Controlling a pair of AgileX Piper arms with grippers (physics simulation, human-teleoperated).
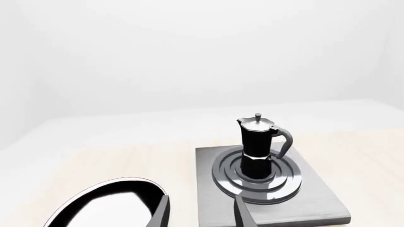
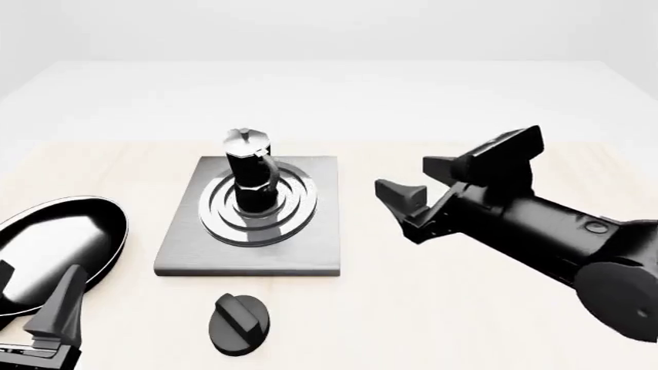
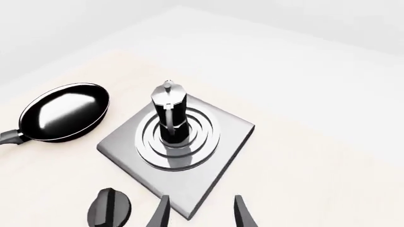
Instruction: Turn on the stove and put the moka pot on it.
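Observation:
The moka pot [image 2: 248, 171], black below and silver on top, stands upright on the ringed centre of the grey stove [image 2: 313, 247]. The stove's black round knob [image 2: 239, 324] lies on the table just in front of the plate. My right gripper [image 2: 420, 183] hovers open to the right of the stove, holding nothing. My left gripper [image 2: 36, 287] sits low at the front left by the pan, open and empty. In the left wrist view the moka pot [image 1: 259, 144] rests on the stove [image 1: 315, 198] beyond my gripper [image 1: 202, 215]. The right wrist view shows the pot [image 3: 170, 113], stove [image 3: 224, 142], knob [image 3: 109, 208] and gripper [image 3: 202, 215].
A shiny black frying pan [image 2: 57, 247] lies left of the stove, close to my left gripper; it also appears as the pan [image 1: 104, 203] and the pan [image 3: 63, 111] in the wrist views. The light wooden tabletop [image 2: 411, 308] extends to the right and back.

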